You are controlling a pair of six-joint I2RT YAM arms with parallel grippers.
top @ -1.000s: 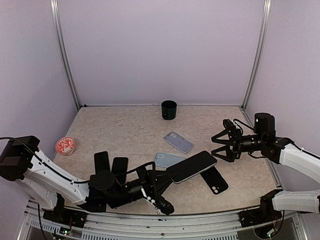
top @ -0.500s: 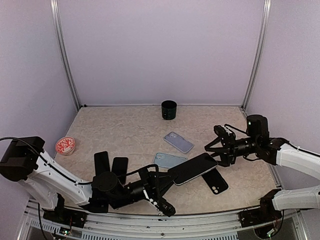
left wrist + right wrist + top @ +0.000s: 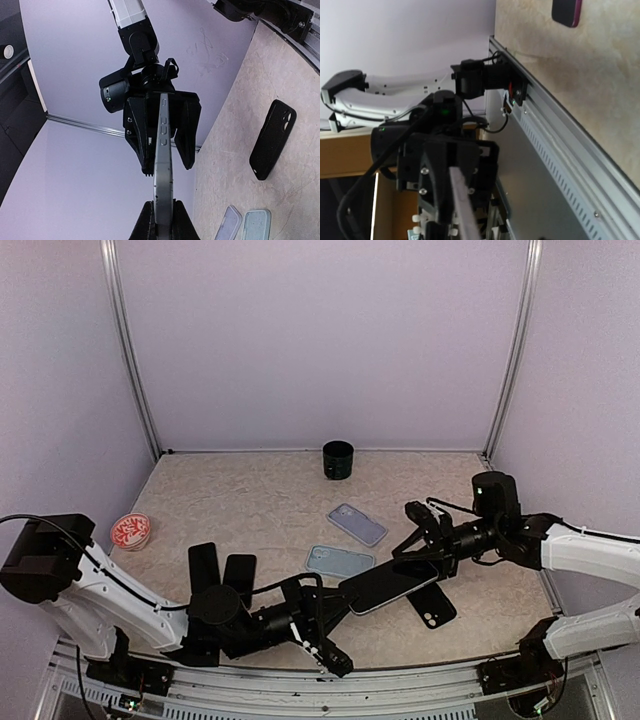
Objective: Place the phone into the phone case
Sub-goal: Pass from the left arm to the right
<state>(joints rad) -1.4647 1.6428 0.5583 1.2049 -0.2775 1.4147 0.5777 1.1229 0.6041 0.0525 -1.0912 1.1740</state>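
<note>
The phone [image 3: 392,582], dark and slim, hangs level above the table. My left gripper [image 3: 343,604] is shut on its near end. In the left wrist view the phone [image 3: 162,150] shows edge-on, pinched at the bottom by the left gripper [image 3: 163,222]. My right gripper [image 3: 419,556] straddles the phone's far end. Its fingers [image 3: 189,131] stand on either side of the phone with a small gap, so it is open. A black phone case [image 3: 430,606] lies on the table below that end, and it also shows in the left wrist view [image 3: 273,139].
A pale blue case [image 3: 336,560] and a lavender case [image 3: 357,524] lie mid-table. Two black flat items [image 3: 222,565] lie at the left, next to a red-and-white dish [image 3: 130,531]. A black cup [image 3: 338,459] stands by the back wall.
My right gripper has moved left to the phone's far end and its jaws have narrowed around it. The left gripper still holds the phone in nearly the same place.
</note>
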